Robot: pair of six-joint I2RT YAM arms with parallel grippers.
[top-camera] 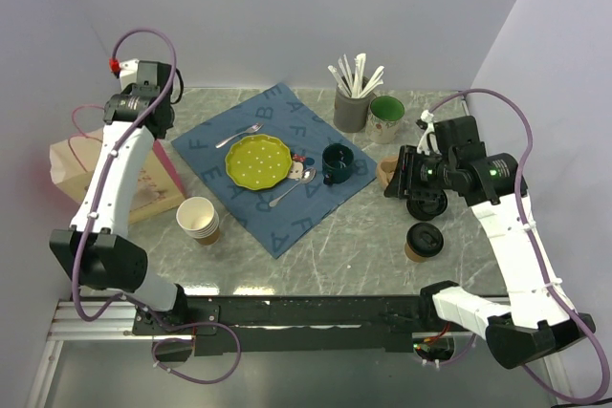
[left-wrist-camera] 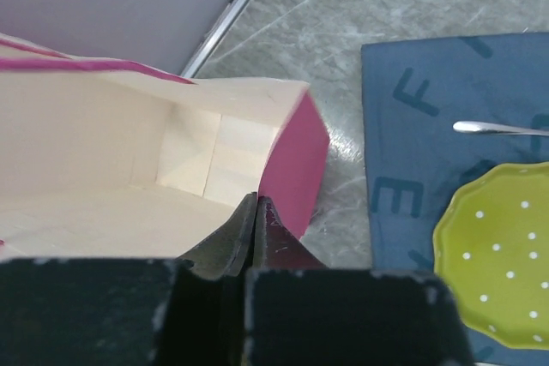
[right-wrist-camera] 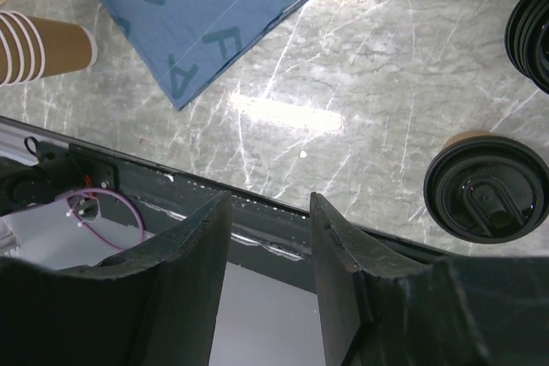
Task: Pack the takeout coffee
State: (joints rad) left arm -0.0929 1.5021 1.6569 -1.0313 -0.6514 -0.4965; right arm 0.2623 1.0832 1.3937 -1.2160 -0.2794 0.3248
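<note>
Marble top (top-camera: 325, 246) w/ brown, black-lidded takeout coffee (top-camera: 423, 241); left gripper (left-wrist-camera: 256, 205) tight on bag (left-wrist-camera: 103, 152) (right gripper (right-wrist-camera: 268, 203) half-open, empty).

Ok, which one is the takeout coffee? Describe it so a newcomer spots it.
From the blue cloth mid-table, move right onto bare marble near the front edge, beside the right arm. The takeout coffee stands there: a brown paper cup, the only one capped with a black lid, unlike the lidless stack of cups left of the cloth.

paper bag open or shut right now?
Open. Left wrist view looks straight into the paper bag: cream inner walls and far fold show, nothing visible inside.
</note>
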